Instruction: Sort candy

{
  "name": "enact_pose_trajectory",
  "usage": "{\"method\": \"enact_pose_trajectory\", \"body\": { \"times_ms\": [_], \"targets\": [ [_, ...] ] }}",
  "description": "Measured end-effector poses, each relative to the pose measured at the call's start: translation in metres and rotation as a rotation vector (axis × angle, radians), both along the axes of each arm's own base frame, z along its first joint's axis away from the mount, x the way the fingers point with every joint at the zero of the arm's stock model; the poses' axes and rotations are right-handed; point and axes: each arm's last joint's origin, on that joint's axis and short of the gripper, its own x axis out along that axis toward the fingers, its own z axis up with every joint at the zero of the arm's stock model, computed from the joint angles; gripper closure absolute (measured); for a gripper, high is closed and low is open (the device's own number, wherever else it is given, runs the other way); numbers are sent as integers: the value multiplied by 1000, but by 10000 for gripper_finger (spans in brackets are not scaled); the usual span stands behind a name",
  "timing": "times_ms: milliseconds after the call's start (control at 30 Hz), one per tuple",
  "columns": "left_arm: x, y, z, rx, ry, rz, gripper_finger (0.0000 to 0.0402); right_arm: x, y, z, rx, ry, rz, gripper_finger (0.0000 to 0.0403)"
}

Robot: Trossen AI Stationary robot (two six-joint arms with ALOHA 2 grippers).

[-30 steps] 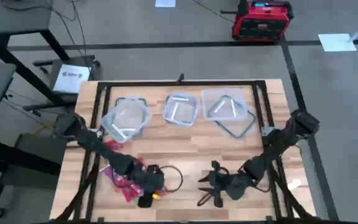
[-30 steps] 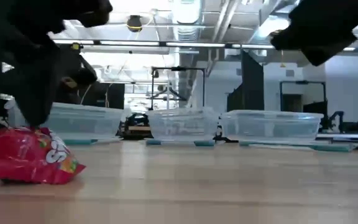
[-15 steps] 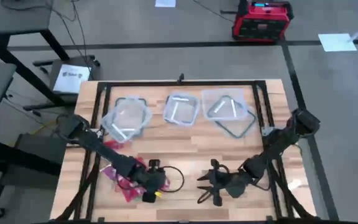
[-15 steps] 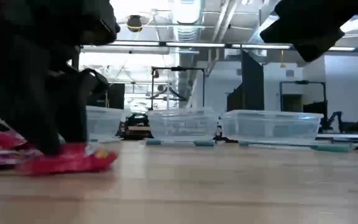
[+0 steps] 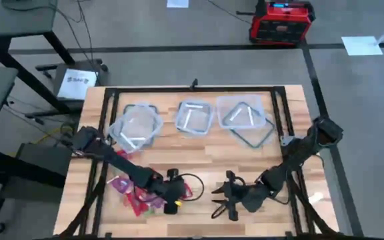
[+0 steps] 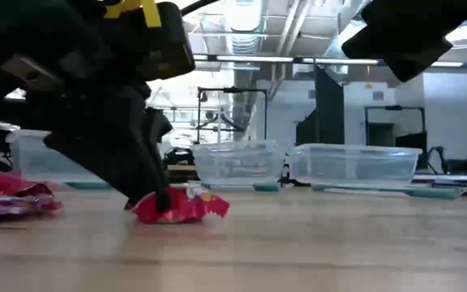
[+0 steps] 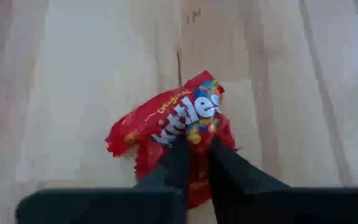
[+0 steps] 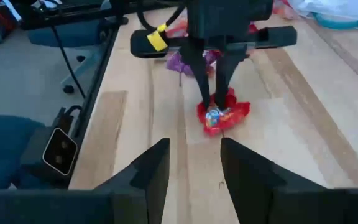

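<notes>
The left gripper (image 7: 194, 152) stands over the near middle of the wooden table (image 5: 199, 160), its two dark fingers (image 7: 178, 158) pinched nearly together on a red candy packet (image 7: 173, 121) that lies flat on the boards. The left wrist view shows the printed lettering and coloured dots on that wrapper most clearly. The low view shows the same red candy packet (image 6: 181, 207) crumpled under the fingertips and touching the tabletop. The right wrist view looks back at the left gripper (image 8: 213, 93) from across the table, fingers planted on the wrapper, with more candy in red and purple behind it. From above, the packet is largely hidden by the arm.

The right gripper (image 5: 220, 202) waits just beside, near the table's front edge, its fingers (image 8: 151, 174) standing apart with nothing between them.

A small heap of other candy pieces (image 5: 131, 195) in red, pink and purple wrappers lies to the left arm's side of the pinched packet; the low view shows only its edge (image 6: 10, 199). The pieces overlap too much to count exactly.

Three clear containers (image 5: 193, 117) stand in a row along the far side of the table, all appearing empty. A dark-rimmed lid (image 5: 253, 137) lies partly under the one on the right-arm side.
</notes>
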Motion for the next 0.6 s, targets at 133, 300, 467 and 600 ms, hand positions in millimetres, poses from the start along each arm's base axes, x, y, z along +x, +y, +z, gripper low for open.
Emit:
{"method": "enact_pose_trajectory", "body": {
  "times_ms": [133,300,467,600],
  "targets": [
    [6,10,35,69,-19,29,398,0,0,0,0,0,0,271],
    [19,44,94,193,-148,87,399,0,0,0,1,-2,0,271],
    [37,117,123,283,-279,208,400,0,0,0,7,0,-4,271],
    [42,181,137,303,-358,347,398,-3,3,0,29,3,-1,271]
  ]
}}
